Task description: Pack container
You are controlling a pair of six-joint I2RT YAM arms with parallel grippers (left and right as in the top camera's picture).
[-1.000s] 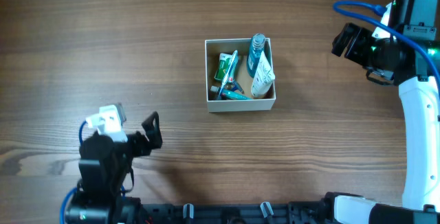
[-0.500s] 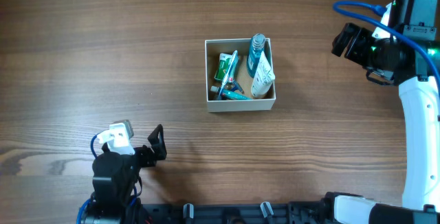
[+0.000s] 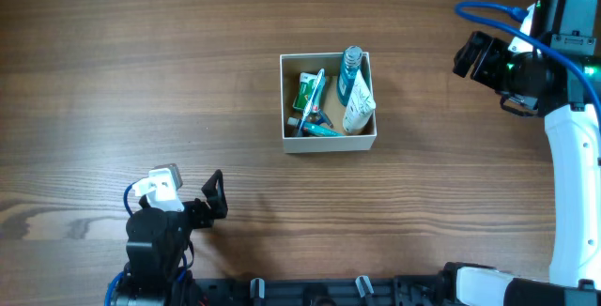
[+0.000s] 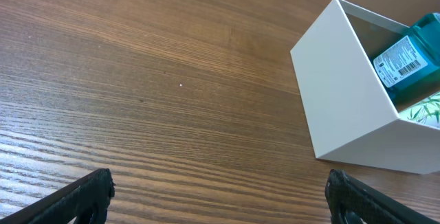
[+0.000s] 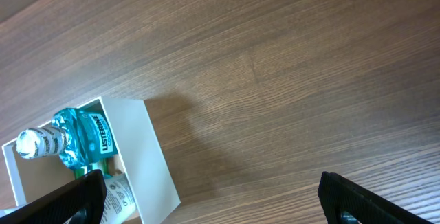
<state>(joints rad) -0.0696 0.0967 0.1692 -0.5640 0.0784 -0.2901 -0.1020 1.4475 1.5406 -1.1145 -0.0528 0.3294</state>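
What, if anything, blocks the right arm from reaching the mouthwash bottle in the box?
Probably nothing, so likely yes: the mouthwash bottle lies uncovered on the container's right side, and nothing shows between it and the open right hand.

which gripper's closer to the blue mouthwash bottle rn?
Right. The right gripper is out to the right of the mouthwash bottle, roughly level with it and outside the container. The left gripper is farther, toward the table's near-left.
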